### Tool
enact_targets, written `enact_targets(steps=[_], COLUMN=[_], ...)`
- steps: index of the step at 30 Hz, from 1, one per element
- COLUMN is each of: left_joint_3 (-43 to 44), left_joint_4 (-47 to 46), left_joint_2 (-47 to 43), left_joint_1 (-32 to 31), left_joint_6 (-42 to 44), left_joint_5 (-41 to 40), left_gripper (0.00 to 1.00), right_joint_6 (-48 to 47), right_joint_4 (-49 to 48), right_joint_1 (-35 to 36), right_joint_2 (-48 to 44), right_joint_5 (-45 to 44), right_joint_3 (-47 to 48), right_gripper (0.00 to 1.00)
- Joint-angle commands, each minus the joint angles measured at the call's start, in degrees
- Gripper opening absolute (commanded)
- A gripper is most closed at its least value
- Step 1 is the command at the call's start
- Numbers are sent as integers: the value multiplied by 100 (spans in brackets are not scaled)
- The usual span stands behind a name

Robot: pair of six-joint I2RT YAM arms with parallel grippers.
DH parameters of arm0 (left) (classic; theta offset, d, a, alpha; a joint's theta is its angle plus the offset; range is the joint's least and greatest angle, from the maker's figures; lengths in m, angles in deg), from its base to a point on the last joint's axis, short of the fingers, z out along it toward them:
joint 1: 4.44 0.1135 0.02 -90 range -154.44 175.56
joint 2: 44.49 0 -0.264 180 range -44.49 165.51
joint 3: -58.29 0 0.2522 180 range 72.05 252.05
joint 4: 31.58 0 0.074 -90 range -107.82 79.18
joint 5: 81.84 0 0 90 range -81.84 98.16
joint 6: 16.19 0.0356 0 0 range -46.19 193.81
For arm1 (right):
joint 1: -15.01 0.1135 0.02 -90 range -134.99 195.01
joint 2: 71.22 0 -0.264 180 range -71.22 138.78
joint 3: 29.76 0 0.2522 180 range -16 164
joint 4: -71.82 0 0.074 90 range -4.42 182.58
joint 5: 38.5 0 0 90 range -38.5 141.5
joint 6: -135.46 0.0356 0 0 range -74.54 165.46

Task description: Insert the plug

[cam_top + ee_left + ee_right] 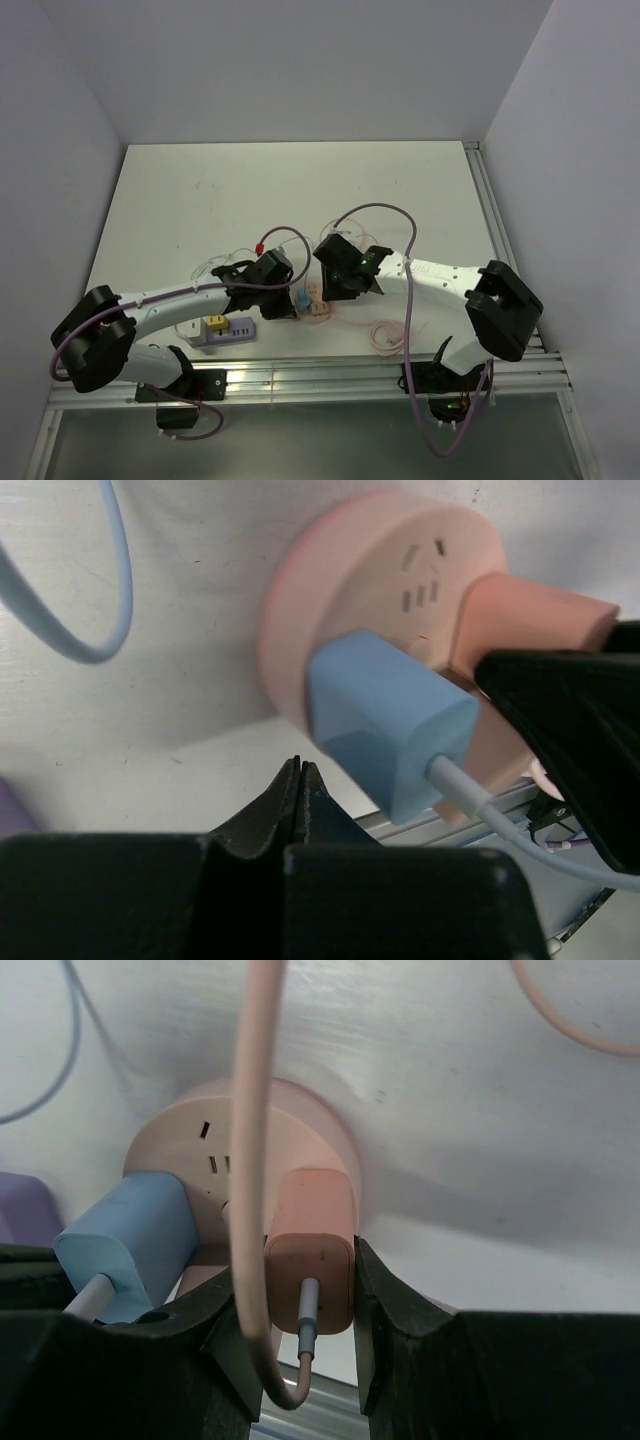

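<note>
On the white table, near centre, lies a round pink plastic socket hub; the right gripper clamps a pink rectangular plug against it, right of a blue rectangular plug; left gripper clenched, empty

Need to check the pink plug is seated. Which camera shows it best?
Right wrist: the pink plug sits centred between the fingers of the right gripper, against the round socket hub. Left wrist shows only its side, partly behind that gripper. In top external it is too small, mostly under the arms.
</note>
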Motion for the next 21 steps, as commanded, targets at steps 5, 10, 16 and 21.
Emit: enact_targets(steps=[5, 10, 16, 21], left_joint_3=[-190, -269, -454, -427], left_joint_4=[-33, -6, -24, 379], left_joint_2=[-432, -458, -617, -967], left_joint_1=[-17, 0, 0, 0], left_joint_6=[-132, -220, -290, -352], left_joint_5=[-356, -508, -586, -735], left_gripper=[0, 1, 6, 12], right_joint_6=[53, -193, -430, -483], right_joint_4=[696, 1716, 1938, 1956], right_joint_1=[110, 110, 92, 84], right_joint_2=[929, 780, 884, 1043], right_joint_5=[-497, -1323, -1501, -1509], right_joint_3=[-339, 775, 1375, 1736], right_gripper=[0, 0, 12, 30])
